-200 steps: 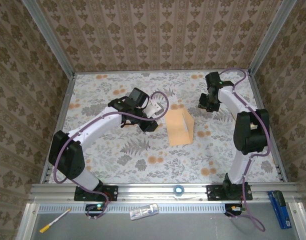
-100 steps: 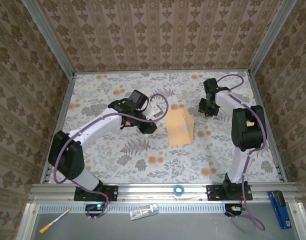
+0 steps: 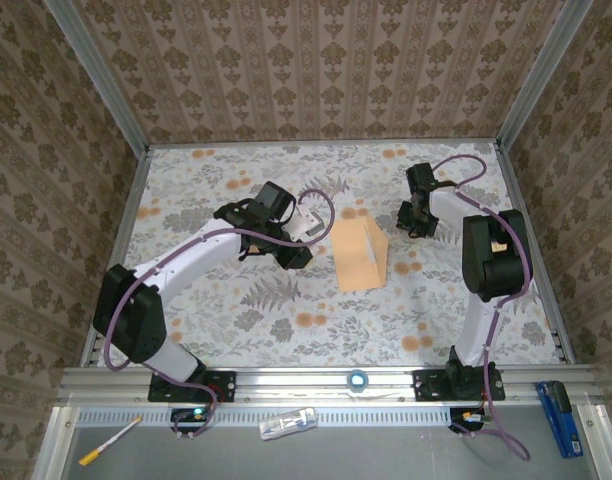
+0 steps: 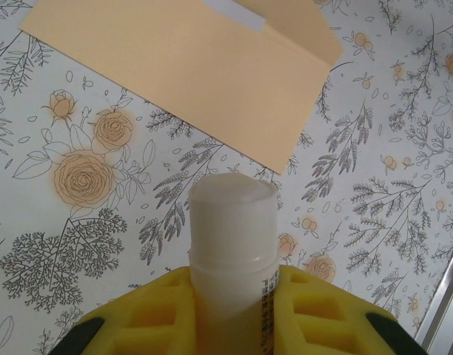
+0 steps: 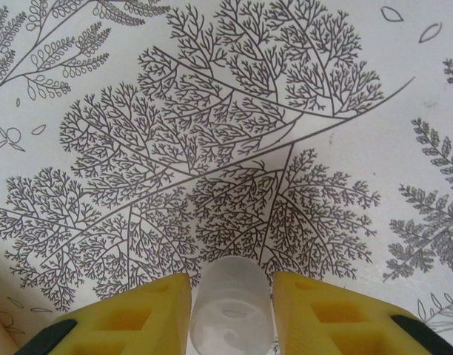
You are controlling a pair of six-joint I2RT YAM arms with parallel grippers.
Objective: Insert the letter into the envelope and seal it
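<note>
top view: the envelope [image 3: 358, 256] lies flat near the middle of the counter [image 3: 236, 325]. its long axis runs 12 to 6, and its flap is lifted along the 3 o'clock side.

the left fingers [image 3: 303, 257] hover at the envelope's 9 o'clock, just beside its long edge. the right fingers [image 3: 418, 222] sit at its 2 o'clock, apart from it, pointing down at the floral cloth.

left wrist view: the yellow fingers are closed snug on a white tube [image 4: 232, 237] with small print down its side. its rounded end points toward the envelope [image 4: 175, 66], which lies at 12 o'clock from the tube. a gap of cloth lies between them. a pale strip [image 4: 234, 11] shows at the envelope's mouth under the flap, and we cannot tell what it is.

right wrist view: a clear cap [image 5: 230, 303] sits between the two yellow fingers, which stand narrowly apart. we cannot tell whether they grip it or merely flank it. grey fern print lies beneath.
</note>
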